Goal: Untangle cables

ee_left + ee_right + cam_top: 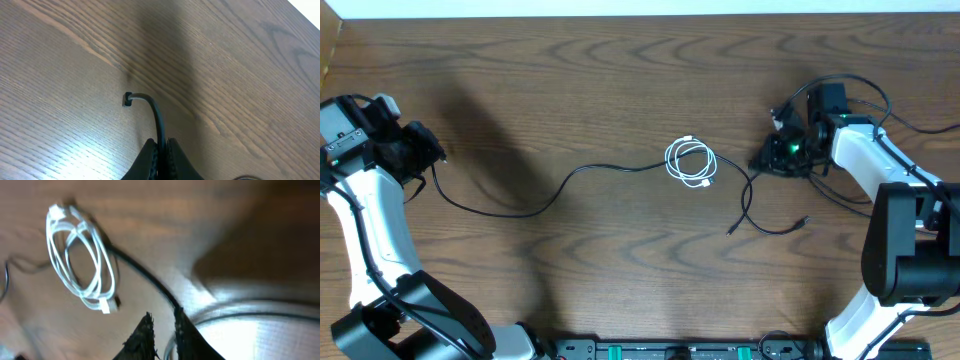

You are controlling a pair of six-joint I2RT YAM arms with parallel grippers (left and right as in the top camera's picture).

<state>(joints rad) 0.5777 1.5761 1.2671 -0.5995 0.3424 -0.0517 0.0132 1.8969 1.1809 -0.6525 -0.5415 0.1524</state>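
wood-grain table, cables spread but not yet apart

overhead: dark brown table [620, 60], matte, with wavy grain. the left gripper [428, 152] has one end of the long black cable [550, 190], a thin cord that snakes across to the white cable [690, 163]. the white cable lies mid-table in small glossy loops. the other black cable [748, 205] curls just below the right gripper [770, 155]. by my reading the black cords are mostly drawn out. the white coil touches one of them and is not yet separated.

left wrist: the left gripper [161, 150] is pinched tight on the long black cable [156, 115]. its small plug [127, 99] hangs well above the wood.

right wrist: blurred. the right gripper [162, 327] shows a narrow gap. a black cord [145, 277] runs from beside the white cable [100, 270] to the fingertips. i cannot tell whether it is gripped.
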